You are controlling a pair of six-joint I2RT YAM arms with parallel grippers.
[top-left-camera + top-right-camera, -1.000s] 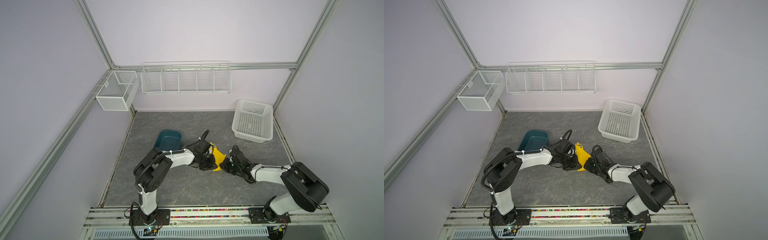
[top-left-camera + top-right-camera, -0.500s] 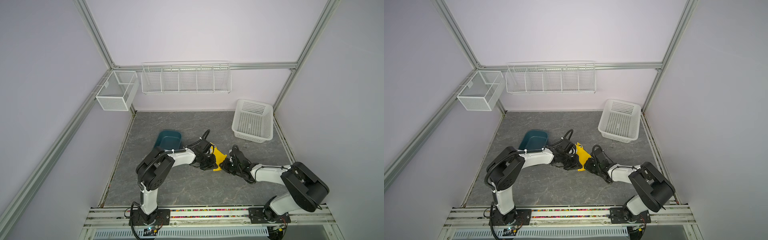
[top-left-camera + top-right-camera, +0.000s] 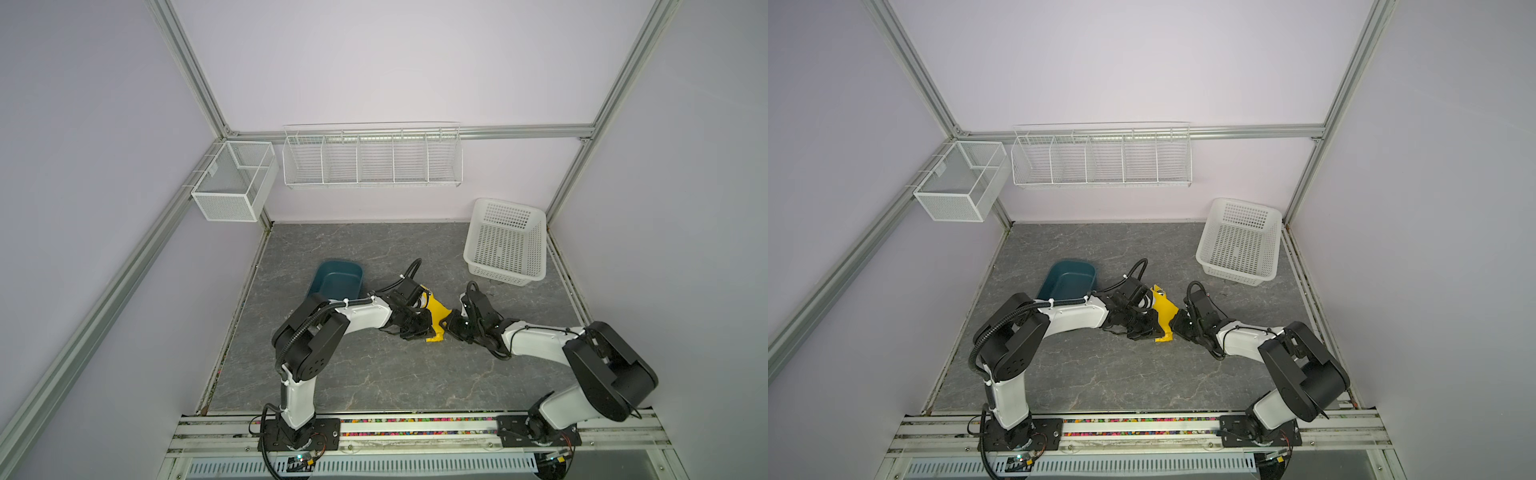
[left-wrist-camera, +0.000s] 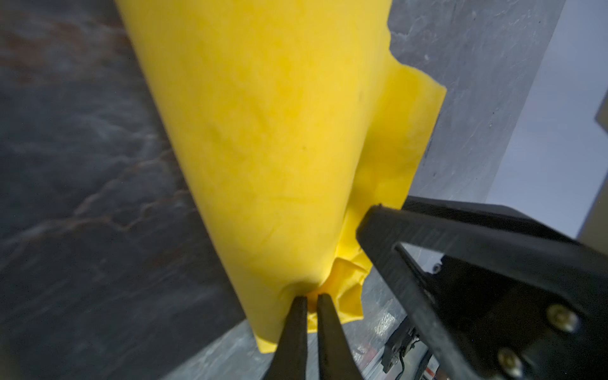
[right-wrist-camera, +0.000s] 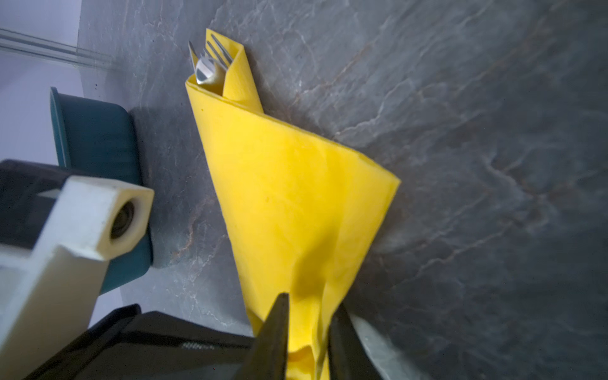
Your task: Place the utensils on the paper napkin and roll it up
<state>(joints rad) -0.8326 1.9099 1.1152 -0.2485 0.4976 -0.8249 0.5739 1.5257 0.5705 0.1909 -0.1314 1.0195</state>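
Observation:
The yellow paper napkin point(image 3: 436, 309) point(image 3: 1165, 309) lies partly rolled into a cone on the grey table, between my two grippers. At its far open end the utensils point(image 5: 210, 64) stick out, with fork tines and a spoon bowl showing. My left gripper point(image 4: 309, 297) point(image 3: 428, 328) is shut on the near crumpled end of the paper napkin point(image 4: 279, 148). My right gripper point(image 5: 311, 302) point(image 3: 448, 326) comes from the opposite side. Its jaws stand slightly apart, with a loose fold of the paper napkin point(image 5: 296, 197) between them.
A teal tub point(image 3: 336, 280) point(image 5: 98, 141) sits just left of the roll, close behind my left arm. A white plastic basket point(image 3: 505, 241) stands at the back right. A wire rack point(image 3: 372, 156) and a mesh box point(image 3: 232, 180) hang on the walls.
My right gripper's jaws have parted a little around the napkin's fold. The left arm's elbow has shifted slightly; the roll has stayed where it was.

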